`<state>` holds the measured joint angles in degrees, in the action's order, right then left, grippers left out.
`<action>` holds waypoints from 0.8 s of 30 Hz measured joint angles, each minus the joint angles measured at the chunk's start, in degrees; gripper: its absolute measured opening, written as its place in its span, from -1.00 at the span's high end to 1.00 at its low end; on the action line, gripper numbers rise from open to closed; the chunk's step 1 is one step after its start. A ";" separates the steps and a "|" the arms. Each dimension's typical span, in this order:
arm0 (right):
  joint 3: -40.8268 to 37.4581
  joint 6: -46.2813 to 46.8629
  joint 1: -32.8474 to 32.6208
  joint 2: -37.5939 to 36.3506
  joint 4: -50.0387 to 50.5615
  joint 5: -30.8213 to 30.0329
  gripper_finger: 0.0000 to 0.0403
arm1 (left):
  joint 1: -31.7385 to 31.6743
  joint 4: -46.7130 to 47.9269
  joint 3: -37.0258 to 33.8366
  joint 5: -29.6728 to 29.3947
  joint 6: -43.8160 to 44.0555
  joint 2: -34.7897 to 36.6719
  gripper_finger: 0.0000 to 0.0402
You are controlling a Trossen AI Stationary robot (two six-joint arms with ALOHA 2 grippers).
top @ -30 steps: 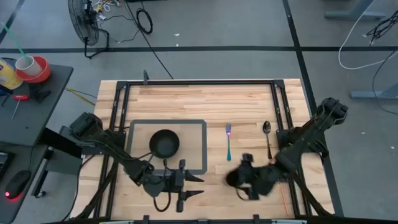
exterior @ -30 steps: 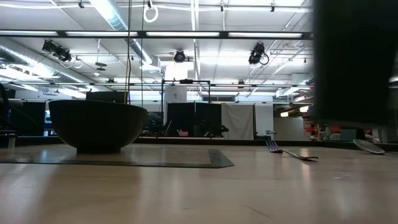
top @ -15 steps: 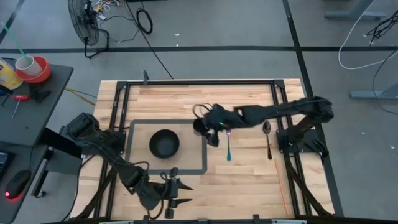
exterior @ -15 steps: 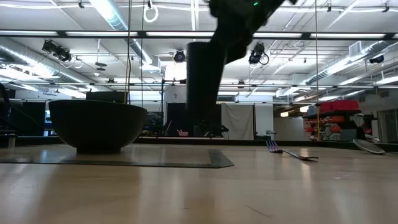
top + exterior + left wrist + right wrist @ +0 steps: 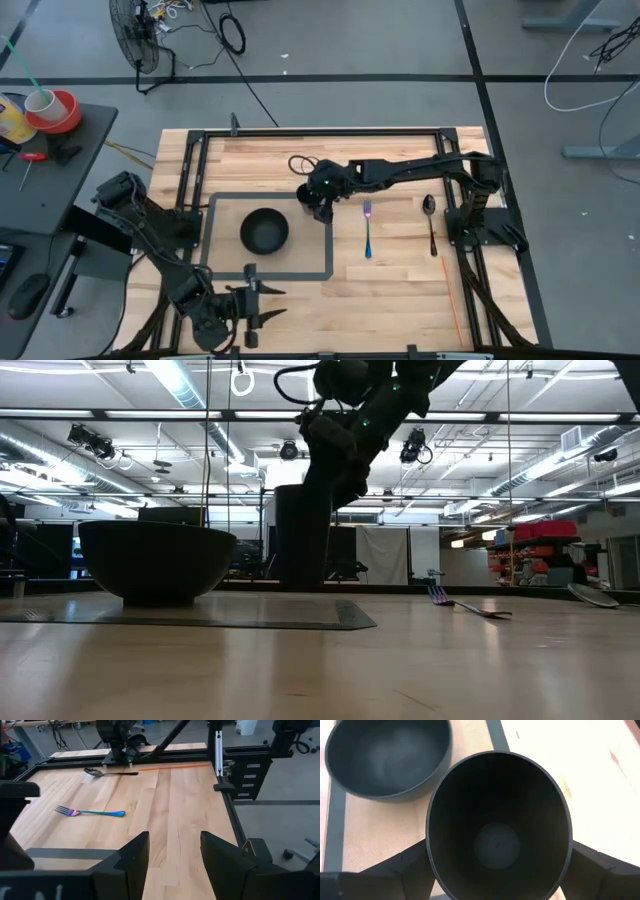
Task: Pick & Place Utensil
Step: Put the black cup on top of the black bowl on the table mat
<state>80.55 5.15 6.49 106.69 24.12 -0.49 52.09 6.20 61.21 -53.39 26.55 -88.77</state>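
Note:
A black cup (image 5: 496, 825) stands upright between my right gripper's (image 5: 496, 875) fingers, mouth up. In the high view the cup (image 5: 319, 209) is at the far right corner of the grey-edged mat (image 5: 326, 255); in the low view the cup (image 5: 299, 535) is right of the black bowl (image 5: 157, 563). The bowl (image 5: 265, 231) sits on the mat. An iridescent fork (image 5: 367, 229) and a spoon (image 5: 430, 221) lie flat on the wood, to the right. My left gripper (image 5: 252, 312) waits open at the near edge, and its open fingers (image 5: 170, 855) touch nothing. My right gripper holds the cup by its outer wall (image 5: 432, 865), pinched between the two fingers (image 5: 395, 870) on opposite sides, below the rim. The fingers come from above, pointing down. The cup stays upright; whether its base rests on the mat or hangs just above it, I cannot tell.
A black frame (image 5: 320, 133) runs round the table's far and side edges. The right arm (image 5: 420, 172) reaches across the far half above the fork's tines. Bare wood (image 5: 400, 290) lies near the front right. A fan and cables are on the floor beyond.
My right gripper has carried the cup from the near right part of the table up and across toward the far left, past the fork, to the mat's far right corner, slowing over the last half second. My left gripper has drawn back toward the near left edge.

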 joint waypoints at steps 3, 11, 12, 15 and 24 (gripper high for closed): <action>-0.94 0.25 0.91 -0.02 -1.08 -1.23 -0.66 | -0.08 0.04 0.00 -0.21 0.00 0.00 0.10; -5.10 3.40 1.41 -0.17 -5.11 1.61 -0.67 | -0.12 0.07 0.00 -1.39 1.21 0.00 0.10; -5.27 3.43 1.41 -0.19 -5.22 1.66 -0.67 | -0.15 0.09 0.00 -1.47 1.31 0.00 0.10; -5.29 2.73 1.30 -0.28 -5.42 1.58 -0.67 | -0.17 0.07 0.00 -1.50 1.31 0.00 0.10; -5.29 1.70 0.86 -0.31 -5.51 -0.03 -0.76 | -1.31 0.03 0.00 -2.04 -2.56 0.00 0.10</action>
<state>75.26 6.84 7.35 106.39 18.61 -0.53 50.78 6.23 61.21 -55.42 23.98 -88.77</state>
